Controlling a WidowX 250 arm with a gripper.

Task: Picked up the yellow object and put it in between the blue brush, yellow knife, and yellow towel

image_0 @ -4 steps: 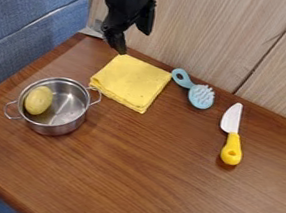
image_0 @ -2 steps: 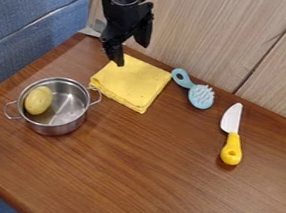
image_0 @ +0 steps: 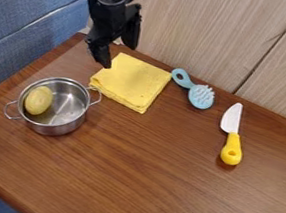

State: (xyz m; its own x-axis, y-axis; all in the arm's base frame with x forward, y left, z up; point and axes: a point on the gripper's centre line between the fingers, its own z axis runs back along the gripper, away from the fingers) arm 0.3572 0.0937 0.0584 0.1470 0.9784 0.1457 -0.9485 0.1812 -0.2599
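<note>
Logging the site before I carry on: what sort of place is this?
Probably a lab or office corner set up as a mock kitchen: a wooden table bearing a metal pot and toy-like knife, beside a blue fabric panel.

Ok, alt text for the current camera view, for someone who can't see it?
Open black gripper hanging over a wooden table, by a yellow towel; a yellow oval object sits in a metal pot at left. A blue brush and yellow-handled knife lie to the towel's right.
</note>
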